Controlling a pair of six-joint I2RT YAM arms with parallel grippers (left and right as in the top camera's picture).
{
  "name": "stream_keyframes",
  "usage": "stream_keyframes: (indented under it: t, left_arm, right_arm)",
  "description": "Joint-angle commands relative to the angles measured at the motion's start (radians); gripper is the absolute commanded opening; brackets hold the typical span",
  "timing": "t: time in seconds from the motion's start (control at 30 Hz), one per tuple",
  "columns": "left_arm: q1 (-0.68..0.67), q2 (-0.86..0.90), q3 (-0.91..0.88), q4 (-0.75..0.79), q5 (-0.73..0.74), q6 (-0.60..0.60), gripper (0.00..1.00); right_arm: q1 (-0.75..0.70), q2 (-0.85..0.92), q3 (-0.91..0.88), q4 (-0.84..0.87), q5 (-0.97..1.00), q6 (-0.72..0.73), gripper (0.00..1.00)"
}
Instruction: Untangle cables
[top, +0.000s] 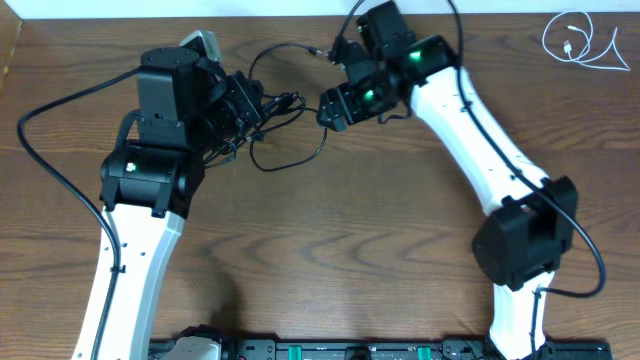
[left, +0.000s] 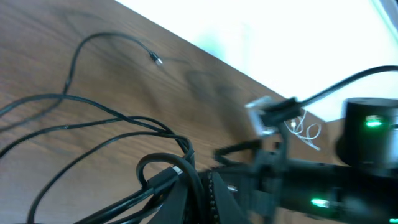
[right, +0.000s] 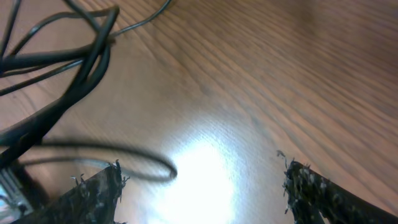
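Right wrist: my right claw (right: 202, 168) is spread wide, nothing between fingers, well above desk (right: 267, 68). Black cords (right: 98, 50) pass just beside one finger. Left wrist: I read left claw (left: 196, 190) as closed on bunch of black cords, loops trailing across desk. Overhead: black cords lie tangled between both claws. White cord (top: 575, 40) coiled at far corner, well apart.

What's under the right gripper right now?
Bare wooden table with glare under the open right gripper; a black cable loop lies by one finger. Whatever sits beneath the fingers themselves is covered.
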Motion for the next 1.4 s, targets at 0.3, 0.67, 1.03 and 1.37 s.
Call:
stream_keyframes:
  t: [0.3, 0.67, 1.03, 1.37]
  left_arm:
    - [0.043, -0.029, 0.013, 0.041, 0.040, -0.088, 0.07]
    - [0.316, -0.036, 0.013, -0.100, -0.052, 0.056, 0.07]
    - [0.457, -0.029, 0.013, -0.159, -0.193, 0.212, 0.07]
    - [0.477, -0.012, 0.012, -0.161, -0.382, 0.212, 0.07]
  right_arm:
    - [0.029, 0.117, -0.004, 0.073, 0.334, 0.405, 0.36]
    - [-0.198, 0.116, -0.004, -0.120, 0.417, 0.317, 0.01]
    - [-0.340, 0.100, -0.003, -0.166, 0.248, 0.124, 0.01]
    - [-0.434, -0.129, -0.002, -0.158, 0.232, 0.106, 0.01]
